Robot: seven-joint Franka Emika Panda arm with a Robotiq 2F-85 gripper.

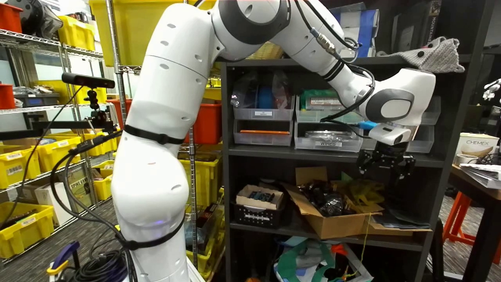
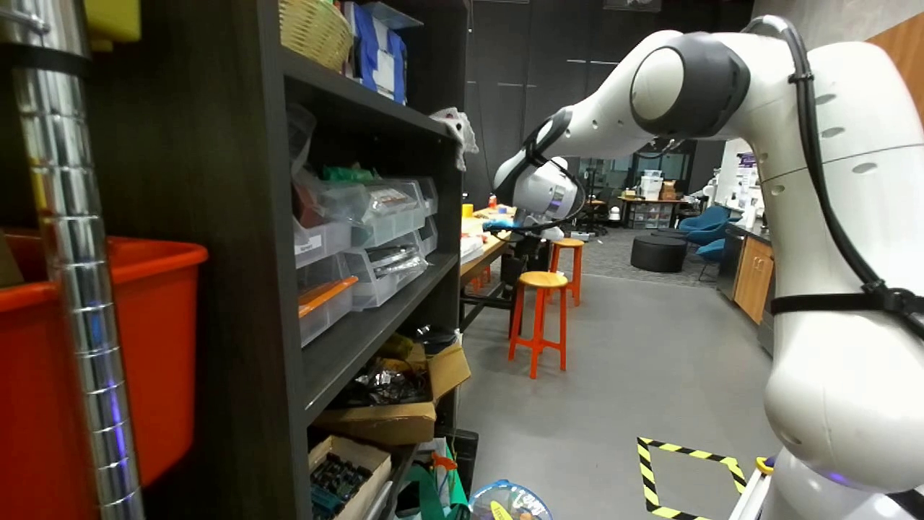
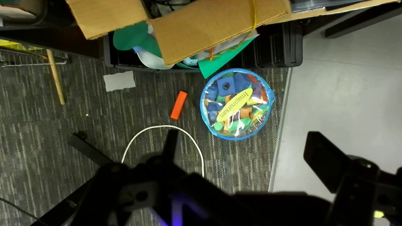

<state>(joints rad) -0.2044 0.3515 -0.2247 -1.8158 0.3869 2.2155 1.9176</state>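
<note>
Quite a bit of lettering can be made out: "WIRES" is marked on a clear plastic drawer [image 1: 307,144] in the far shelf unit [image 1: 336,154], "CHEMEX" is printed on a carton [image 1: 478,146] on the bench [image 1: 462,177] off to the right, and "SPIKE" can be picked out on a box [image 1: 81,191] at the left. In the wrist view, "Imaginarium" is seen upside down on a clear round pouch [image 3: 238,109] of colourful blocks, laid on the carpet [image 3: 147,106] well below the jaws and framed between the fingertips [image 3: 326,160], a bit to the far side. Its oval yellow label [image 3: 235,105] is slanted from near left to far right.

The jaws themselves are spread wide, released, and aimed down. Nearest to them is the cardboard box [image 1: 346,227], parked on the shelf [image 1: 274,231] below the drawers; it's set lower, farther back and a bit left of the jaws, with a gap between. Its long side is laid roughly left to right, kinda skewed, right end turned farther away. It's stuffed with dark wrapped stuff [image 1: 327,199] and yellow mesh [image 1: 366,194].
</note>
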